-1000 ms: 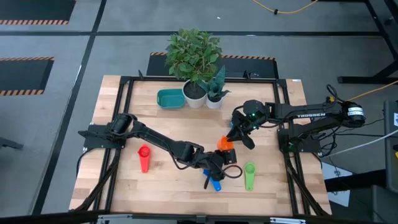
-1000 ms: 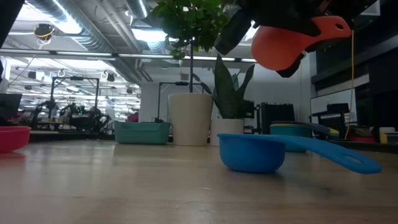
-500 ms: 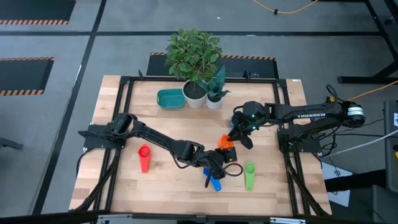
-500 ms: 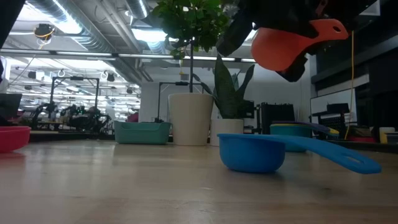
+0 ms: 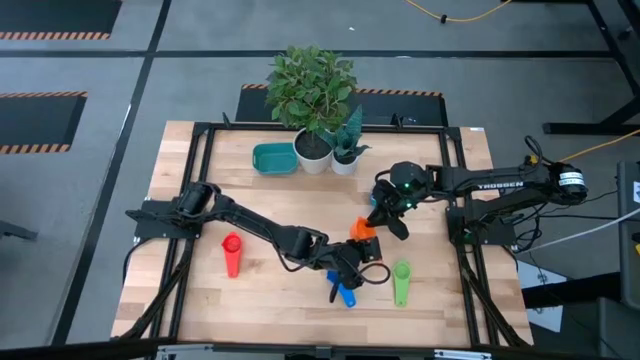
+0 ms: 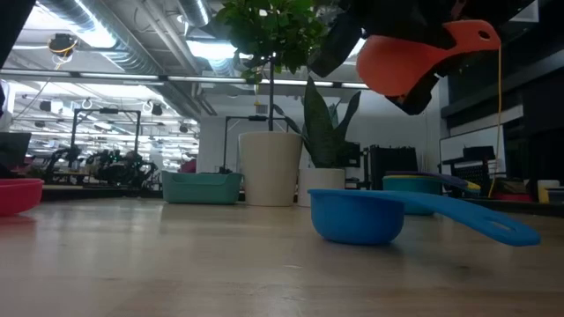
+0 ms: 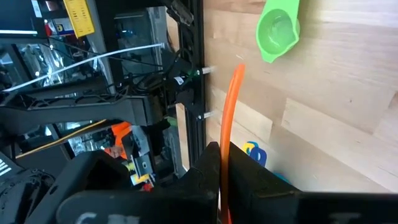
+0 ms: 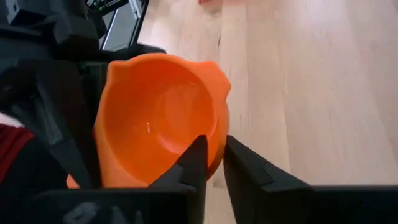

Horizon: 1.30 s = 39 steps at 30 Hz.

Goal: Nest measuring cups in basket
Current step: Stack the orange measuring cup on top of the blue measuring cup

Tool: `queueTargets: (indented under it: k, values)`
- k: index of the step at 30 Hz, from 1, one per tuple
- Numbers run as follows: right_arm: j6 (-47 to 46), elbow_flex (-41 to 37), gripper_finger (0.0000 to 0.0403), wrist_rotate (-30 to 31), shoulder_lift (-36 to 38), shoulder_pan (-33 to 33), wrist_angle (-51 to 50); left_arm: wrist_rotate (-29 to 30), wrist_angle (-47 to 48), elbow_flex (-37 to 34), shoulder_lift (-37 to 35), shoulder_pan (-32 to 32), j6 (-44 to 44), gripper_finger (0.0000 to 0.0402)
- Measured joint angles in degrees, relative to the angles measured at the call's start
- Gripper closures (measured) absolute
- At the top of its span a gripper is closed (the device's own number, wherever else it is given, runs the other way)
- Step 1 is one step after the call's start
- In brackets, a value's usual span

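Note:
The orange measuring cup (image 5: pixel 362 230) hangs in the air near the table's middle, between my two grippers; the low view shows the orange cup (image 6: pixel 397 66) high above the wood, its handle pointing right. My left gripper (image 5: pixel 352 262) is shut on it from the near side and my right gripper (image 5: pixel 378 218) from the far right. A blue cup (image 5: pixel 343 292) lies under my left gripper, bowl on the wood. The green cup (image 5: pixel 401 280) and the red cup (image 5: pixel 232 252) also rest on the table. The teal basket (image 5: pixel 274 158) sits at the far side. My left gripper (image 7: pixel 221 149) pinches a thin orange strip (image 7: pixel 231 106), the cup's flat handle seen edge-on, between its two fingers. The fingers lie along the strip, which sticks out ahead of them. My right gripper (image 8: pixel 212 146) holds the bowl's wall (image 8: pixel 214 121), one finger (image 8: pixel 196 158) inside the bowl and one finger (image 8: pixel 245 165) outside. It comes slanting down from the table's right. The cup is lifted clear, tipped on its side, open side facing the far side.
Two white plant pots (image 5: pixel 313 155) stand right of the basket at the far edge. Black frame rails (image 5: pixel 460 190) border the table's left and right sides. A black cable loop (image 5: pixel 375 272) lies beside my left gripper. Bare wood stretches between the red cup and the basket.

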State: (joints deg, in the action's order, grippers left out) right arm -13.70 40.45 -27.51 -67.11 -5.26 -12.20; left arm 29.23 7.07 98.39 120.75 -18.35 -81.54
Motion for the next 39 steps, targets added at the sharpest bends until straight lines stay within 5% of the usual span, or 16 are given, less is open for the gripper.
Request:
queueTargets:
  k: [4, 21, 39]
  values:
    - [-0.6, 0.0, 0.039, 0.2, 0.0, 0.0, 1.4, 0.0, 0.0, 0.0, 0.0, 0.1, 0.2, 0.0386]
    - [2.6, 0.0, 0.0394, 6.2, 0.0, -0.7, 0.3, 0.6, 0.2, 0.0, 0.0, 0.2, 4.2, 0.0328]
    - [13.1, 0.0, 0.0392, 7.1, 0.0, -19.4, -11.4, 0.0, 1.0, 0.0, 0.0, 0.4, 8.5, 0.0327]
